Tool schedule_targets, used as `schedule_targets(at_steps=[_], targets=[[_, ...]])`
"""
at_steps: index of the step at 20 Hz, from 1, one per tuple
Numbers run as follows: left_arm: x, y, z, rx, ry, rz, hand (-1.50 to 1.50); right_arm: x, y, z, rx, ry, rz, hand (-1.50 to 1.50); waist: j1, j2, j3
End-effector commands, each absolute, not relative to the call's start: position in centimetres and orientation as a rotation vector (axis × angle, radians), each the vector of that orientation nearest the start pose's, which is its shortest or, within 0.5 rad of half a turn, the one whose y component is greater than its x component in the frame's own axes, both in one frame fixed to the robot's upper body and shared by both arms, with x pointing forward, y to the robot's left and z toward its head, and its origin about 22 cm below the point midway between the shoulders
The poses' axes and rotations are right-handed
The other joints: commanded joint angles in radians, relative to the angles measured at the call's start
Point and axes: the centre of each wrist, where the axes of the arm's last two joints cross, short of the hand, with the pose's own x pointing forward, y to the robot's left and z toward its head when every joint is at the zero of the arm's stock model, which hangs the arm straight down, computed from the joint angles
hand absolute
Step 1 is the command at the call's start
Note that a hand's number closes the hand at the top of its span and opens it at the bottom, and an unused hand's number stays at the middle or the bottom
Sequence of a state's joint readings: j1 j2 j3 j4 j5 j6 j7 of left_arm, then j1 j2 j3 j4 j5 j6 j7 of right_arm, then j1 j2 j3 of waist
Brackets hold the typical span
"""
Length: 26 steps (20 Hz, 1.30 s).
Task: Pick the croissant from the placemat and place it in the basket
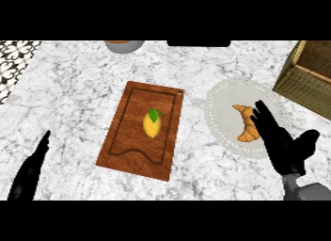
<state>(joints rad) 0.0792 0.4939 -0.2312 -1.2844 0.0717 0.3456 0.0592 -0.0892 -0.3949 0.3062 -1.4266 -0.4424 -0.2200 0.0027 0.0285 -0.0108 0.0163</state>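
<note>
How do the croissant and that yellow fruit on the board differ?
The croissant is golden brown and curved; the fruit is yellow, oval, with a green leaf at its top. The croissant lies on a pale round placemat, the fruit on a brown wooden board. The right hand reaches beside the croissant; no hand is near the fruit. Both lie lengthwise on the counter and look similar in size.

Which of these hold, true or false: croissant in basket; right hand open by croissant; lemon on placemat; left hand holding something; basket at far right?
1. The croissant is in the basket. False: it lies on the placemat.
2. The right hand is open beside the croissant. True.
3. The lemon sits on the placemat. False: it is on the wooden cutting board.
4. The left hand holds something. False: it is open, holding nothing, at lower left.
5. The basket is at the far right. True.
</note>
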Motion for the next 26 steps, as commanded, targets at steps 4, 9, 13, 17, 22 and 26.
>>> schedule_targets(at_steps=[4,9,13,17,22,26], targets=[[23.8,28.1,-1.0,0.351,-1.49,-0.032,0.0,26.3,-28.6,2.9,-0.208,-1.658,-0.025,1.5,-0.043,-0.002,-0.017],[25.5,23.1,2.9,0.076,-1.684,0.022,0.0,27.6,-22.7,4.2,-0.251,-1.922,0.264,1.5,-0.001,0.005,-0.018],[24.7,22.4,2.7,0.067,-1.667,0.042,0.0,28.3,-16.7,1.6,-0.528,-1.807,0.059,-1.5,0.001,0.008,-0.019],[24.7,23.6,1.8,0.09,-1.642,0.041,0.0,29.8,-20.1,1.0,-0.848,-1.635,0.022,-1.5,-0.023,0.006,-0.026],[24.8,23.6,2.7,0.103,-1.653,0.057,0.0,30.8,-26.7,1.4,-1.122,-1.369,0.133,-1.5,-0.05,-0.009,-0.033],[24.3,24.3,2.2,0.123,-1.637,0.049,0.0,30.9,-28.5,2.9,-1.153,-1.111,0.353,-1.5,-0.051,-0.016,-0.036]])
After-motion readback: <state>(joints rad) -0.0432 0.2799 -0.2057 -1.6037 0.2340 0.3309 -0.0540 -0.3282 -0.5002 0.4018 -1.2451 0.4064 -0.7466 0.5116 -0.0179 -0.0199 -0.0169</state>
